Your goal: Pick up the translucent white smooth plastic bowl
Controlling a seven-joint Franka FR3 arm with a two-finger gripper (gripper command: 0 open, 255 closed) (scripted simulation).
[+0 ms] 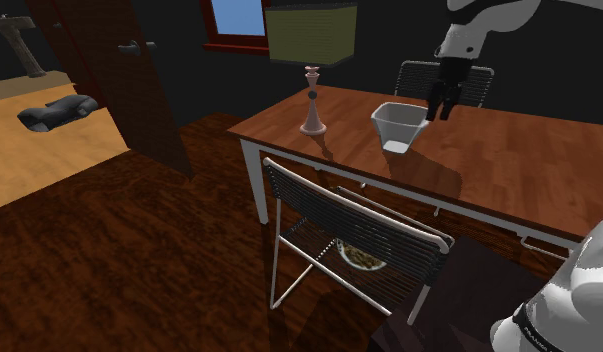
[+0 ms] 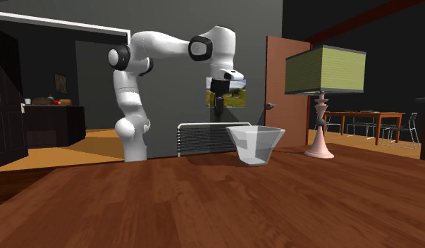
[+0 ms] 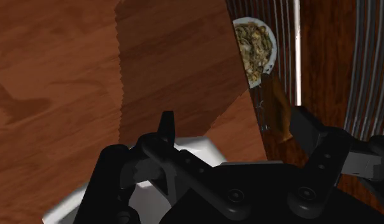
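Gripper (image 3: pixel 234 127) housing sits closest to the wrist lens, black and bulky. Its two fingers (image 3: pixel 166 127) stand wide apart with nothing clasped between them. Finding: the hand is empty.

Item under task: the white bowl (image 1: pixel 399 125) stands upright on the wooden table (image 1: pixel 519 165), resting on its base with the rim uppermost. It is near the lamp (image 1: pixel 312 75), which has an olive shade and a pale pink stem, but stands clear of it. No view shows the hand touching the bowl.

Position of the hand: in the shoulder view it hangs above the tabletop, just beside the bowl on that view's right and higher than the rim. The second exterior view agrees on height and places the hand to that view's left of the bowl, fingers pointing down. In the wrist view a white part of the bowl shows beneath the housing, off the line between the fingers. Bare tabletop lies between the fingertips instead.

Other items: a wire-backed chair (image 1: pixel 354 225) stands at the table's near edge in the shoulder view, and a plate of food (image 1: pixel 361 258) lies on its seat. I judge that neither obstructs the approach.

Assessment: the task is at an early stage. The hand is near the bowl and opened, which I take as readiness to grasp. Outstanding: set one finger inside and one outside the bowl's wall, descend, close and lift. None of these is done.
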